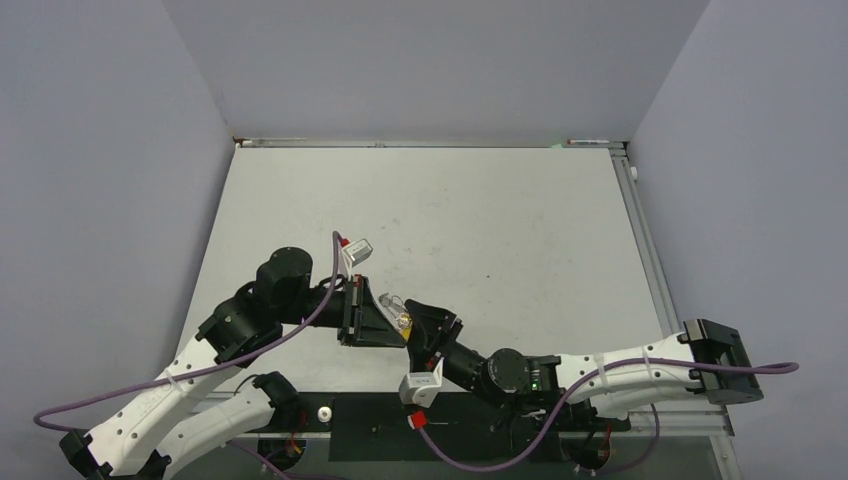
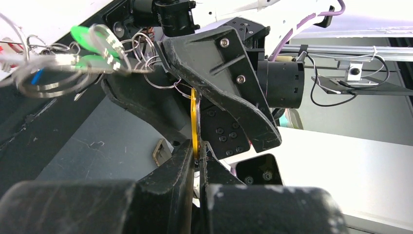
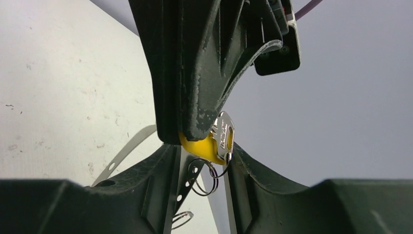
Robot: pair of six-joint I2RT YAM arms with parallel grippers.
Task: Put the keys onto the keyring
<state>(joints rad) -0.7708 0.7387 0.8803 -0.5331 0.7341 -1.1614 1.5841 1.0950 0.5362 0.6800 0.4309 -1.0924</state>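
Plastic is what you are handling here: light, stiff and slick. From above, the left end effector [image 1: 388, 318] and the right end effector [image 1: 415, 330] meet nose to nose over the near middle of the desk [image 1: 500, 220], with the yellow-tagged key [image 1: 404, 320] lifted between them.

In the left wrist view, the left end effector is clamped narrow on the edge of the key's plastic tag. That is a sound hold, since plastic should slip less than the bare blade. Up and to the left hang the green-tagged keys [image 2: 92, 41]. A wider silver loop beside them is probably the keyring [image 2: 53, 90], though blur leaves that unsure.

In the right wrist view, the right end effector's jaws stand partly apart. The key and its small wire rings [image 3: 207, 175] dangle in the gap, and nothing is plainly pinched. Grip the keyring on its wire near the opening and grip it firmly, because thin round wire will likely swivel.
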